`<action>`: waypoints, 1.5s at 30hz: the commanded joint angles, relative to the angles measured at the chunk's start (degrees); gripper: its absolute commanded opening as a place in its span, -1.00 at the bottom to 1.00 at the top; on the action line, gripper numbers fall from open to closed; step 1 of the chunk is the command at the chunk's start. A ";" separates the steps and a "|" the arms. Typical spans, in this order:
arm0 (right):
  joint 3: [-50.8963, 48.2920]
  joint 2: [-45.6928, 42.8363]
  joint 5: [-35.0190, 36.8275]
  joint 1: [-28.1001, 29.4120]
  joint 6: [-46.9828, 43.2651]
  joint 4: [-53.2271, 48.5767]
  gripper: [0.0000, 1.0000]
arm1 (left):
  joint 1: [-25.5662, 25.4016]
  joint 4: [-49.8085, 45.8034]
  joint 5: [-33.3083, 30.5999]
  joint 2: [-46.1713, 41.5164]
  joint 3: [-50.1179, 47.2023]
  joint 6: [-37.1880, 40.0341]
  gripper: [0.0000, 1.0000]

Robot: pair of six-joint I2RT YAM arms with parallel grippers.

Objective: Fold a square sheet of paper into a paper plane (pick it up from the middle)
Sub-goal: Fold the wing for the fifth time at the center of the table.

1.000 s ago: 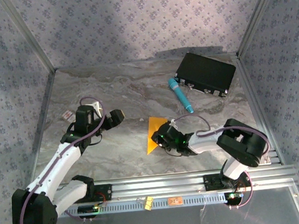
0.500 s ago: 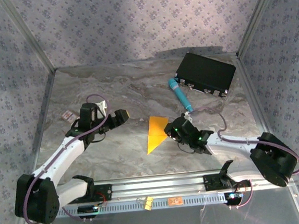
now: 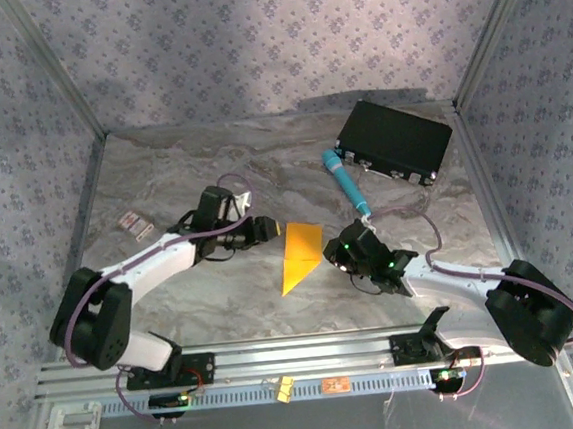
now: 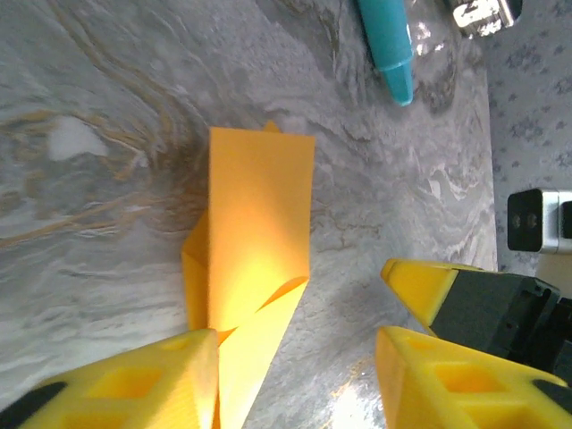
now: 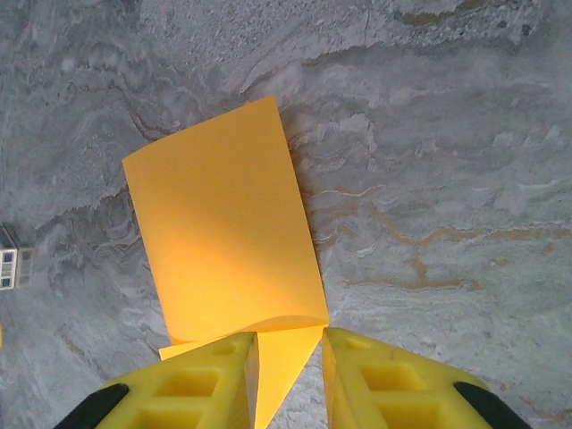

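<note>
table (image 3: 177,169) with grey marble pattern carries everything, and patterned walls stand around it. my two arms reach from the near edge toward the middle, one from each side.

black flat case (image 3: 397,142) lies at the far right, a bit slanted to the walls.

orange-yellow paper plane (image 3: 299,252) lies on the table about in the middle, between my two grippers. seen from above it is a wedge, the wide end to the far side and the point toward the near edge. in the right wrist view it (image 5: 223,237) shows a wide flap and a narrow pointed part below it.

my left gripper (image 3: 267,230) is just beside the far left corner of the plane. in the left wrist view its fingers (image 4: 134,380) stand well apart, released, and the narrow part of the paper runs beside one fingertip without being pinched.

my right gripper (image 3: 336,253) is at the right edge of the plane. its jaws are only a little apart, the narrow part of the paper shows in the gap, and i see no clamp on it.

teal pen-like cylinder (image 3: 347,182) lies between the right gripper and the case, apart from the paper.

small white-and-red card (image 3: 135,224) lies near the left wall.
</note>
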 commanded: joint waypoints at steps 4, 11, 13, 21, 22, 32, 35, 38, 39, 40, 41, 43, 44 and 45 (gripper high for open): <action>-0.87 -0.81 -0.64 -0.14 -2.50 -0.58 -0.47 | -2.34 -0.32 2.59 7.72 6.71 0.17 -0.26; -0.95 -0.66 -0.82 -0.15 -2.75 -0.56 -0.47 | -3.11 1.11 5.38 14.65 10.57 -1.63 -0.43; -0.89 -0.55 -0.90 -0.09 -2.88 -0.29 -0.47 | -3.43 0.99 6.01 16.16 11.60 -1.64 -0.44; -0.52 1.09 -2.78 0.02 -4.18 0.81 -0.46 | -3.40 -0.53 6.06 21.49 13.08 -0.53 -0.54; -0.36 1.36 -3.04 0.00 -4.41 1.01 -0.46 | -3.39 -0.79 6.19 22.31 13.13 -0.20 -0.56; 1.13 6.71 -8.12 -0.57 -4.66 5.17 -0.38 | -2.73 0.83 6.17 25.04 8.86 -0.09 -0.63; 1.04 9.45 -11.36 -1.18 -4.05 9.15 -0.36 | -1.95 2.76 7.27 24.96 6.70 -0.66 -0.64; 1.50 12.39 -14.09 -1.84 -3.42 12.12 -0.35 | -1.55 3.54 7.94 24.71 5.36 -0.84 -0.65; 1.78 13.22 -14.49 -1.96 -3.31 12.85 -0.34 | -1.50 3.53 8.05 24.67 5.07 -0.78 -0.65; 1.96 13.88 -14.85 -2.00 -3.06 13.42 -0.35 | -1.43 3.64 8.15 24.61 4.93 -0.76 -0.65; 2.22 14.43 -15.16 -2.07 -3.12 13.74 -0.35 | -1.45 3.73 8.21 24.52 4.74 -0.64 -0.66; 2.77 15.42 -15.55 -2.11 -3.23 14.01 -0.35 | -1.30 3.73 8.17 24.43 4.62 -0.55 -0.66; 2.92 15.71 -15.72 -2.23 -3.25 14.19 -0.34 | -1.33 3.68 8.14 24.42 4.70 -0.62 -0.66; 2.98 15.97 -15.99 -2.33 -3.23 14.59 -0.34 | -1.30 3.73 8.17 24.39 4.69 -0.60 -0.66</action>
